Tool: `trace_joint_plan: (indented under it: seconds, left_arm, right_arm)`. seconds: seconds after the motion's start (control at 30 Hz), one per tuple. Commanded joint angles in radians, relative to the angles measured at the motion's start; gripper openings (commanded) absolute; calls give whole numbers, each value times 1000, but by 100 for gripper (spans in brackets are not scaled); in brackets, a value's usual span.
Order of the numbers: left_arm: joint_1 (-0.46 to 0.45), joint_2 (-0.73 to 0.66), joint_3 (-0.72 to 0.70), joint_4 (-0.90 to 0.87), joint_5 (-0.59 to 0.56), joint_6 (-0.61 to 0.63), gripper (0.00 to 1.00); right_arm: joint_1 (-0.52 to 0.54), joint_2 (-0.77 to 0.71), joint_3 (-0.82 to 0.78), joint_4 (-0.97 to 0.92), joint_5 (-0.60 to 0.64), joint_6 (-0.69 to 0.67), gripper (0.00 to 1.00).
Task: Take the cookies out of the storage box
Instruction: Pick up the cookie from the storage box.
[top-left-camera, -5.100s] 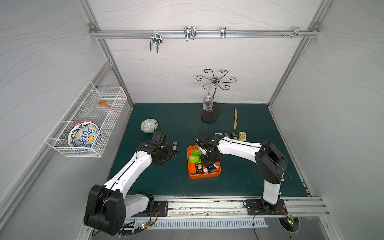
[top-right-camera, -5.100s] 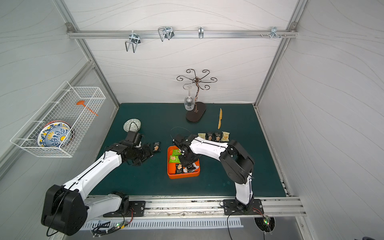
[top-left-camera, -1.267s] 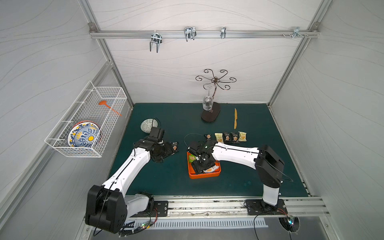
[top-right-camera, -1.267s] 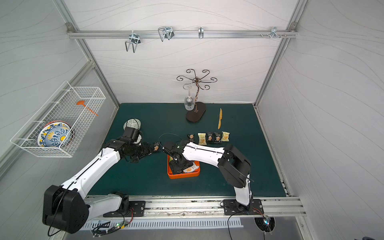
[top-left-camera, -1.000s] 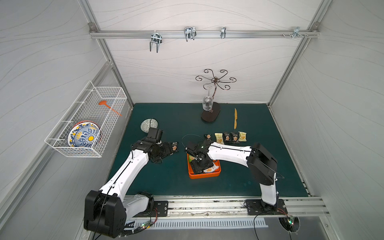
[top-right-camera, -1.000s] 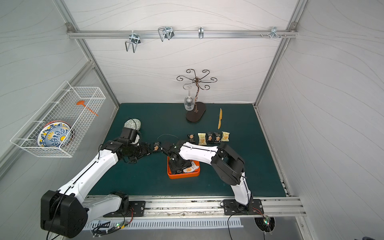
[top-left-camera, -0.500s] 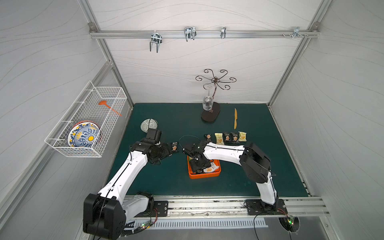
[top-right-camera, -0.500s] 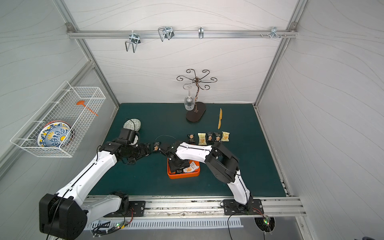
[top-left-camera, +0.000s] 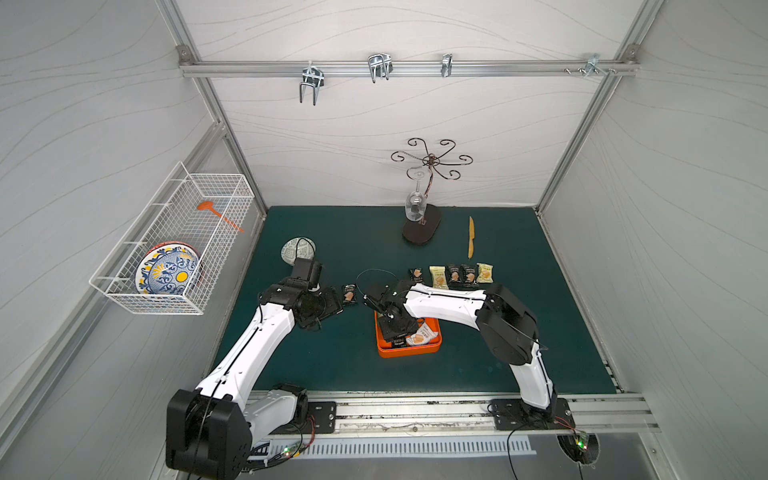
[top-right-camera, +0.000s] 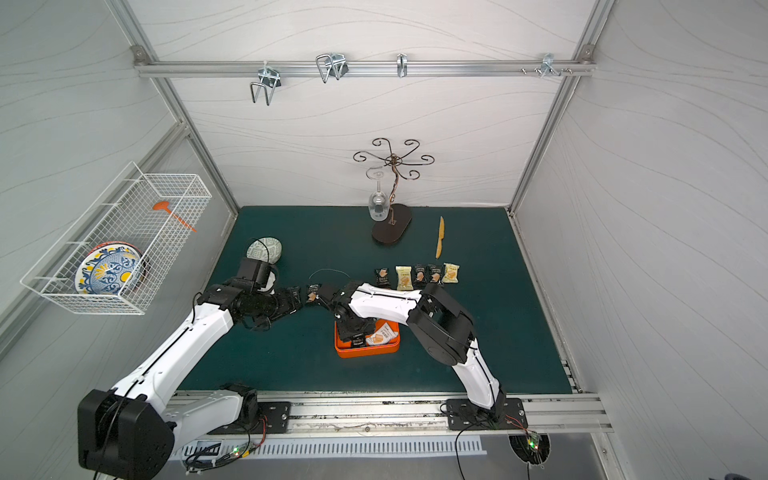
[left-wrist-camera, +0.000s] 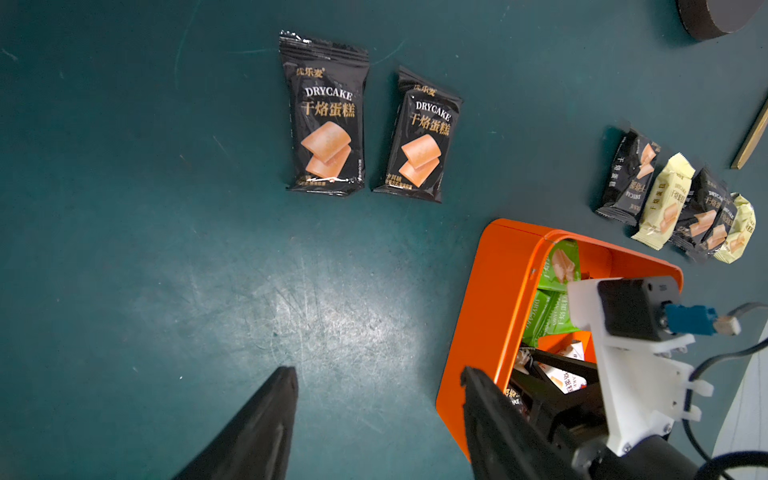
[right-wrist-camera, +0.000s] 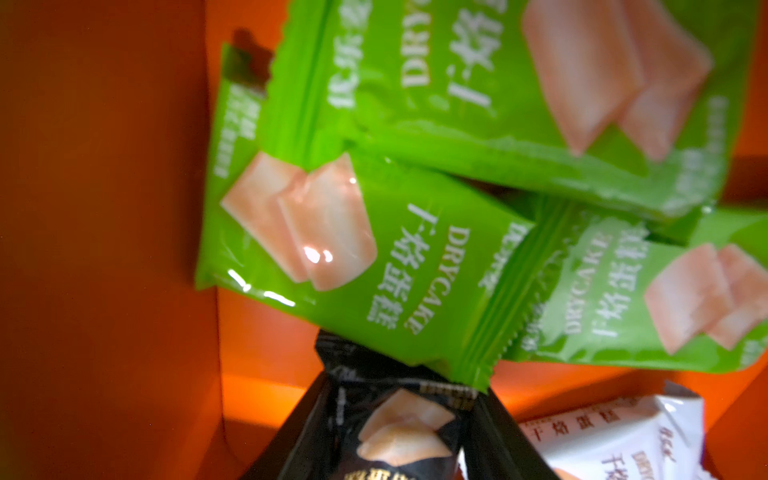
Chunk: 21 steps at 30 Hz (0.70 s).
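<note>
The orange storage box (top-left-camera: 409, 353) (top-right-camera: 365, 352) sits mid-mat and holds cookies. In the right wrist view, three green packets (right-wrist-camera: 332, 249) lie against its wall (right-wrist-camera: 104, 208), beside a white one (right-wrist-camera: 602, 440). My right gripper (right-wrist-camera: 405, 419) (top-left-camera: 395, 328) reaches down into the box, shut on a black cookie packet (right-wrist-camera: 399, 419). My left gripper (left-wrist-camera: 376, 374) (top-left-camera: 332, 301) hovers open over bare mat left of the box (left-wrist-camera: 490, 291), with nothing between its fingers. Two black packets (left-wrist-camera: 326, 120) lie on the mat beyond it. A row of several packets (top-left-camera: 453, 275) (top-right-camera: 419, 275) lies behind the box.
At the back stand a dark stand with a hanging wine glass (top-left-camera: 422, 226) and a wooden knife (top-left-camera: 471, 237). A small patterned bowl (top-left-camera: 297, 249) sits behind my left wrist. A white wire basket (top-left-camera: 174, 245) with a plate hangs on the left wall.
My right gripper's jaws have closed onto the black packet inside the box. The left arm has barely moved and its gripper has stayed open.
</note>
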Motion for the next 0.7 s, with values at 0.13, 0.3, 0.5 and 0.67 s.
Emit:
trace_joint_plan:
  seconds: [0.13, 0.3, 0.5, 0.67]
  left_arm:
    - [9, -13, -5, 5, -5, 12, 67]
    - [10, -12, -5, 7, -2, 12, 67]
    - [12, -12, -8, 10, 1, 11, 67]
    - [11, -8, -8, 12, 9, 8, 67]
  right_arm:
    - [-9, -1, -20, -21, 58, 12, 43]
    - [-9, -51, -15, -35, 58, 4, 43]
    - [-13, -109, -6, -66, 71, -8, 44]
    - [-25, -143, -15, -76, 80, -10, 43]
